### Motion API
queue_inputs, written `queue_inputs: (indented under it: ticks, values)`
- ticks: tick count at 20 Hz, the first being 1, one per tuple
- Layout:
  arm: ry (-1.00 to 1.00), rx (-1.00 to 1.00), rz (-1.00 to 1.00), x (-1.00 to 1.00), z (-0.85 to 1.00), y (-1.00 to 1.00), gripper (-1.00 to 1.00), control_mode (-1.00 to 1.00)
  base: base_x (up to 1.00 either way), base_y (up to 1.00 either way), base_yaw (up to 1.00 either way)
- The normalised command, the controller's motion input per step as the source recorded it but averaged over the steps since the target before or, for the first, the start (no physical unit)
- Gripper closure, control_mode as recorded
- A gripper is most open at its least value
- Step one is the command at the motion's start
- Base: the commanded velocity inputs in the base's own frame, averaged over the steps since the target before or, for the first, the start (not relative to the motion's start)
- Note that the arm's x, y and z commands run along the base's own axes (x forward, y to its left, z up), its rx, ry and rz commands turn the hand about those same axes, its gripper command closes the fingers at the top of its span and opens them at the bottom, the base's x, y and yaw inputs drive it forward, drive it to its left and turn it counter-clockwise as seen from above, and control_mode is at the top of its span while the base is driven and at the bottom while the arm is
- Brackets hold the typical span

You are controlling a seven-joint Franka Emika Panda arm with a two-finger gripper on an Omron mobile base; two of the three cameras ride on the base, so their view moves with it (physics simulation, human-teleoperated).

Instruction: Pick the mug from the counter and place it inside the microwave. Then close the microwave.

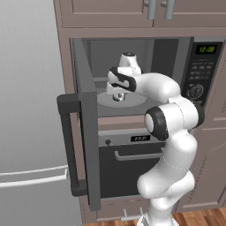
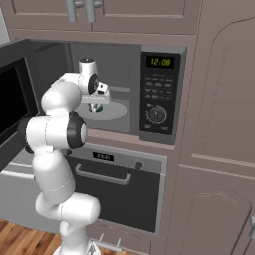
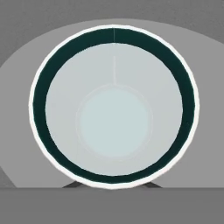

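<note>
Inside the open microwave, the claw points straight down over the turntable.

The arm rises from the floor, bends at a dark elbow joint level with the oven, and reaches forward through the doorway, wrist turned downward. Directly beneath the claw stands the mug, upright on the turntable; the hand view looks straight into its pale bowl ringed by a dark green band. The jaws are open, hovering just above the mug's rim, not yet touching it. The door swings wide to the claw's left; the control panel sits to its right.
</note>
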Motion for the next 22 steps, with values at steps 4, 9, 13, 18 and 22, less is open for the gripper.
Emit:
queue_inputs:
  ticks: [4,9,13,18,22]
  values:
    - [0.00,0.00,0.00,0.00,0.00,0.00,-1.00,-1.00,0.00,0.00,0.00]
    - [0.00,0.00,0.00,0.00,0.00,0.00,-1.00,-1.00,0.00,0.00,0.00]
    - [0.00,0.00,0.00,-0.16,0.00,0.00,-1.00,-1.00,0.00,0.00,0.00]
    - [0.00,0.00,0.00,-0.50,0.00,0.00,-1.00,-1.00,0.00,0.00,0.00]
    - [-0.03,0.00,0.00,-0.65,0.00,-0.01,-1.00,-1.00,0.00,0.00,0.00]
